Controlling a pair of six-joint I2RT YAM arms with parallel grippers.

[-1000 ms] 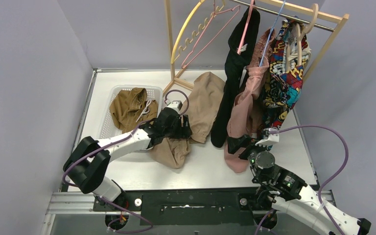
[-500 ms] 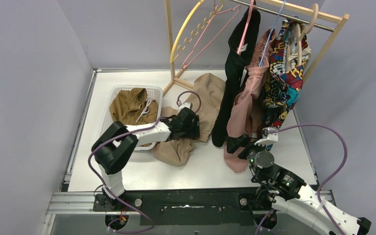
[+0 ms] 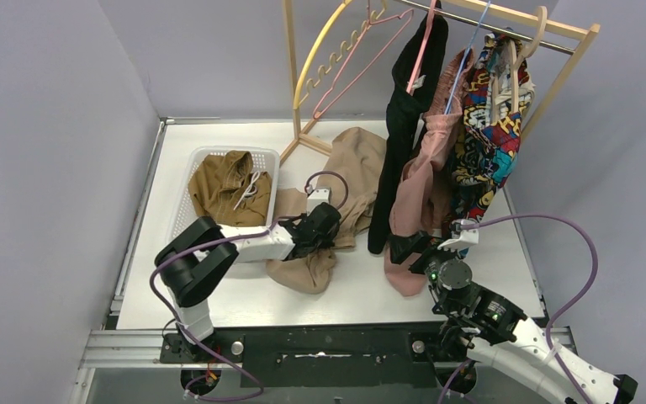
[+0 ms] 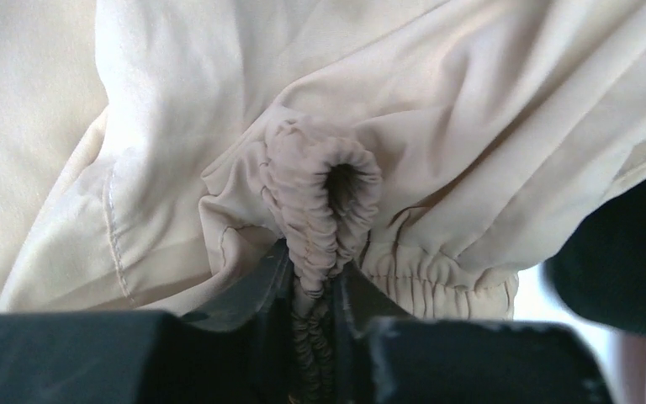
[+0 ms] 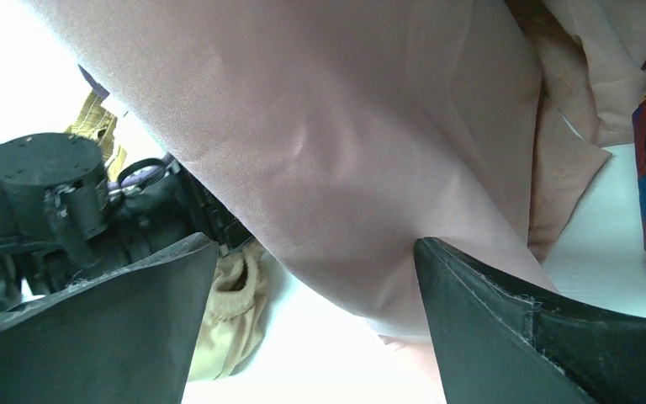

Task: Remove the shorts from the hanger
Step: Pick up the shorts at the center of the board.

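Note:
Beige-tan shorts [image 3: 355, 172] lie crumpled on the table beside the rack's foot. My left gripper [image 3: 325, 222] is shut on a fold of their gathered elastic waistband [image 4: 315, 202], pinched between the two fingers [image 4: 273, 282]. Black shorts [image 3: 404, 109] and dusty pink shorts [image 3: 420, 181] hang from hangers on the rail. My right gripper [image 3: 408, 247] stands open at the pink shorts' lower hem, the pink fabric [image 5: 328, 151] hanging just above the gap between its fingers. Olive-brown shorts [image 3: 219, 187] lie in the basket.
A white basket [image 3: 192, 158] sits at the left of the table. The wooden rack [image 3: 290, 76] stands at the back with an empty pink hanger [image 3: 362, 57] and a yellow one [image 3: 320, 55]. A bright patterned garment [image 3: 488, 126] hangs at the rail's right end.
My left gripper moved down onto the beige-tan shorts and shut on their waistband. The right arm has not moved.

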